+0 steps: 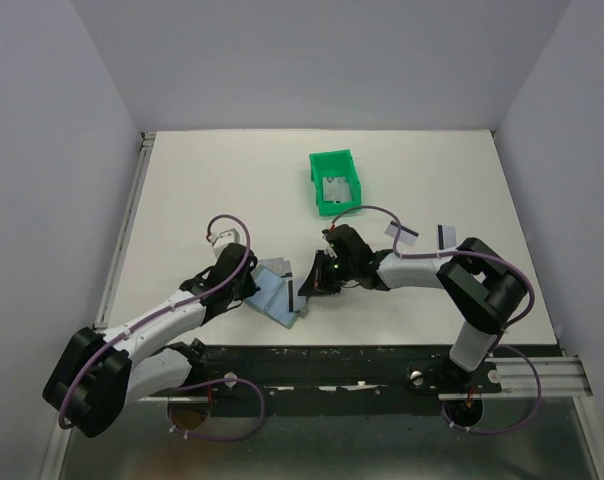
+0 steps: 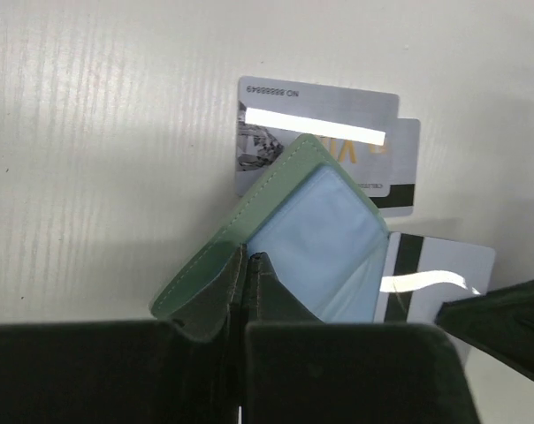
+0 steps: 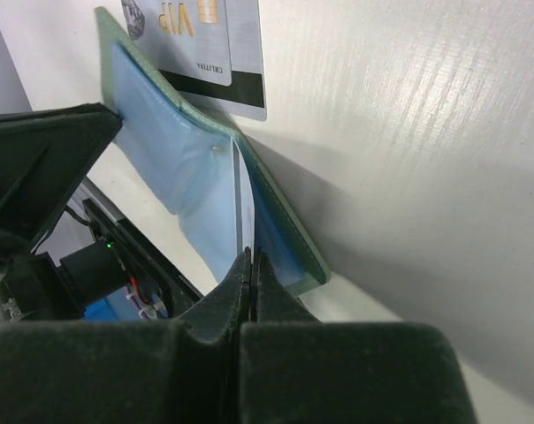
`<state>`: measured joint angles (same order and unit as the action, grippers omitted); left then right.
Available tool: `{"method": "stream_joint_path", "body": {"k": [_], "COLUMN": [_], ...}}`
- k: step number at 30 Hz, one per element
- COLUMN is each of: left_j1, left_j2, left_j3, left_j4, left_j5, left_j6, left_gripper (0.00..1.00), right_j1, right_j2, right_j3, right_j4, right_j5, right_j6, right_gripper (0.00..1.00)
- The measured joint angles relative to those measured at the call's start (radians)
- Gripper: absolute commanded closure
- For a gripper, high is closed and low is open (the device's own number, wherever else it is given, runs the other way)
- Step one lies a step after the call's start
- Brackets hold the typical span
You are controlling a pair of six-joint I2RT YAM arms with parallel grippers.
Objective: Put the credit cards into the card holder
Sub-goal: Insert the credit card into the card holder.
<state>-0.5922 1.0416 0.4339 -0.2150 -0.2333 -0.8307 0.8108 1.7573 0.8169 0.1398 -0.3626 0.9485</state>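
Left gripper (image 2: 247,258) tight on holder (image 2: 320,234) flap — right gripper (image 3: 249,263) tight on card (image 2: 448,265) at holder pocket, two cards (image 2: 316,106) behind holder.

Pretty plain setup: a flat white tabletop (image 1: 212,190), faintly ribbed when seen up close, boxed in by a matte pale-grey back wall (image 1: 322,60), left wall (image 1: 42,200) and right wall (image 1: 572,150). A black rail (image 1: 542,372) runs along the near edge, with dull grey floor (image 1: 362,440) below it. The light's soft and even, with blurry shadows.
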Motion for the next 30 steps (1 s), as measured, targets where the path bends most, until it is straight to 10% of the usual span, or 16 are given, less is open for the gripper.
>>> {"method": "stream_joint_path", "body": {"k": [30], "left_j1": [0.016], "left_j2": [0.118], "left_j3": [-0.019], "left_j4": [0.101], "left_j5": [-0.002], "left_j6": [-0.012], "left_gripper": [1.00], "right_j1": [0.080], "right_j2": [-0.040], "right_j3": [-0.004], "right_j4": [0.103], "right_j5": [-0.054], "right_j6": [-0.035], "right_gripper": [0.99]}}
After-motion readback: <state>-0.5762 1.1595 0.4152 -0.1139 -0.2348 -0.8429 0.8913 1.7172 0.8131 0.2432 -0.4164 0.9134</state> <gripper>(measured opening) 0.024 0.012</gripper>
